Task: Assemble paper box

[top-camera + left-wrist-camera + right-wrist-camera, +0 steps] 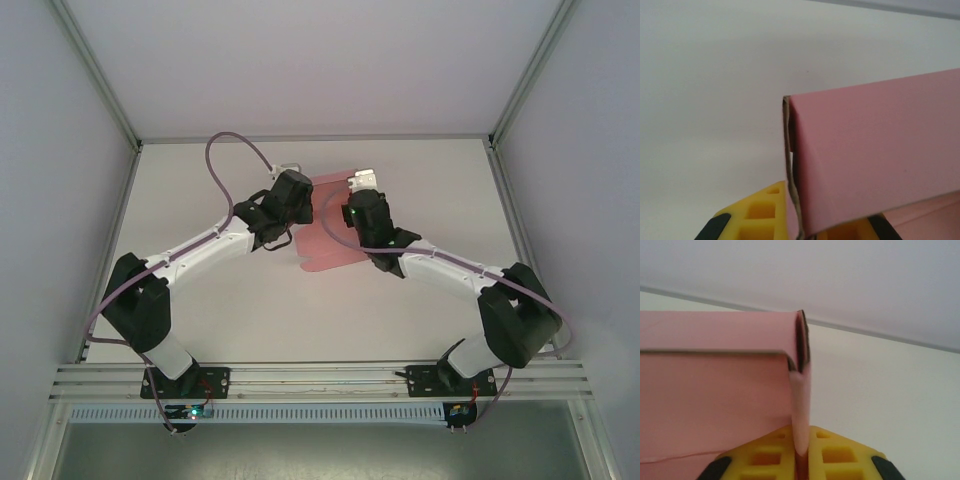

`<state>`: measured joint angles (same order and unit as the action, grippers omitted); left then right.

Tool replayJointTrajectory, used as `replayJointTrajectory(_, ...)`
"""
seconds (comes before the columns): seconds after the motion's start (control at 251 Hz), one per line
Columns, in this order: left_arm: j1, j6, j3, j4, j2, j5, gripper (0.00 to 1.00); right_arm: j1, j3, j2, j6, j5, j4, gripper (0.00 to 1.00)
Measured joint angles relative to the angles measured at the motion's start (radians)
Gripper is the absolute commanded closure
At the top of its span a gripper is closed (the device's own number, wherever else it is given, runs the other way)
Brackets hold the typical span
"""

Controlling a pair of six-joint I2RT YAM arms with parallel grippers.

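Risk: box [325, 250] crushing or tearing if pulled apart unevenly, with left hand [810, 222] and right hand [801, 452] both clamped on folded edges.

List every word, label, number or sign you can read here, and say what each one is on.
None can be read.
The pink matte card paper box is blank on every face shown.
Any marking on the small lit boards below the arm bases is too small to read.
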<state>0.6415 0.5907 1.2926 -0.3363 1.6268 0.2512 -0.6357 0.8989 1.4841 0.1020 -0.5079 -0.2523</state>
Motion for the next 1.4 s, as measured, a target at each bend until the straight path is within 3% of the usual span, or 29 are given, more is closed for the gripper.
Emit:
replayJointTrajectory(0.08,-0.005,0.005,0.0,-0.005,0.0,0.002,1.0,0.032,-0.023,-0.018,0.003,0.109,-0.034,0.6)
replayJointTrajectory(0.239,-0.011,0.002,0.0,-0.019,0.0,0.015,1.0,0.062,-0.056,-0.072,-0.005,0.3,-0.048,0.38)
replayJointTrajectory(0.427,-0.013,-0.031,-0.014,-0.014,-0.003,0.019,1.0,0.062,-0.058,-0.206,-0.009,0.475,-0.023,0.02)
replayJointTrajectory(0.722,-0.019,-0.262,-0.058,0.063,-0.018,-0.008,1.0,0.092,-0.167,-0.494,0.053,0.486,-0.013,0.02)
replayJointTrajectory(0.994,-0.057,-0.725,0.037,0.033,0.016,-0.128,1.0,0.224,-0.206,-0.583,0.156,0.442,0.1,0.02)
replayJointTrajectory(1.133,-0.06,-1.014,0.13,-0.075,0.048,-0.196,1.0,0.279,-0.206,-0.587,0.181,0.455,0.192,0.02)
replayJointTrajectory(1.245,-0.049,-1.215,0.259,-0.265,0.114,-0.214,1.0,0.31,-0.206,-0.599,0.189,0.472,0.255,0.02)
replayJointTrajectory(1.401,0.013,-1.43,0.43,-0.456,0.25,-0.111,1.0,0.34,-0.221,-0.645,0.196,0.476,0.301,0.02)
